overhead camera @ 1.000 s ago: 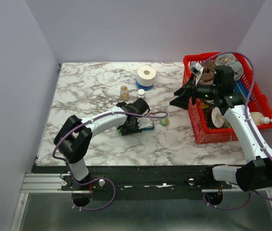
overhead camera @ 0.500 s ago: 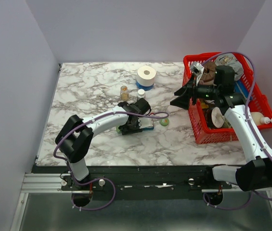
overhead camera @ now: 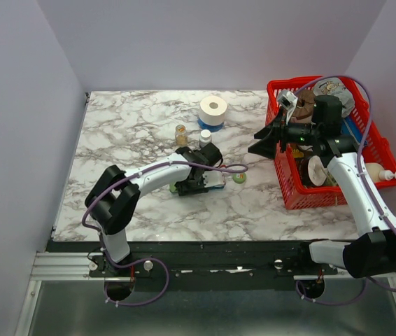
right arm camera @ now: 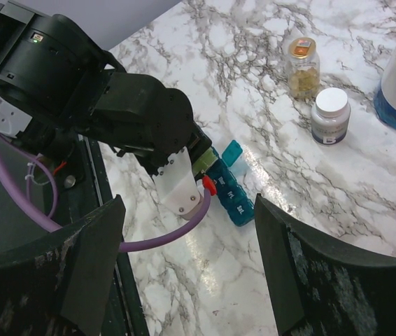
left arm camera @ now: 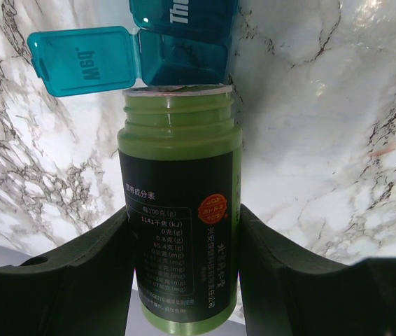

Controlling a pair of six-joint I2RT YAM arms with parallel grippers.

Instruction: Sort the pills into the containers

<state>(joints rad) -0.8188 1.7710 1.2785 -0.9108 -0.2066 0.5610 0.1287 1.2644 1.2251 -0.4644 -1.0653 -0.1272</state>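
Note:
The teal-blue pill organizer (overhead camera: 214,183) lies on the marble table, and one lid (left arm camera: 79,60) stands open. My left gripper (overhead camera: 192,179) is shut on an uncapped green bottle (left arm camera: 180,210). The bottle is tipped on its side, with its mouth against the organizer's open compartment (left arm camera: 182,59). No pills are visible. My right gripper (overhead camera: 265,141) is open and empty, held above the table left of the basket. In the right wrist view the organizer (right arm camera: 231,193) and the green bottle (right arm camera: 202,162) show beside the left wrist.
A green cap (overhead camera: 239,177) lies just right of the organizer. An amber bottle (overhead camera: 181,133) and a white bottle (overhead camera: 206,136) stand behind it, with a white tape roll (overhead camera: 213,109) farther back. A red mesh basket (overhead camera: 308,200) full of items is at the right.
My left arm has leaned slightly to the right, but its gripper has stayed in place with the green bottle, at the organizer. The right arm has not moved.

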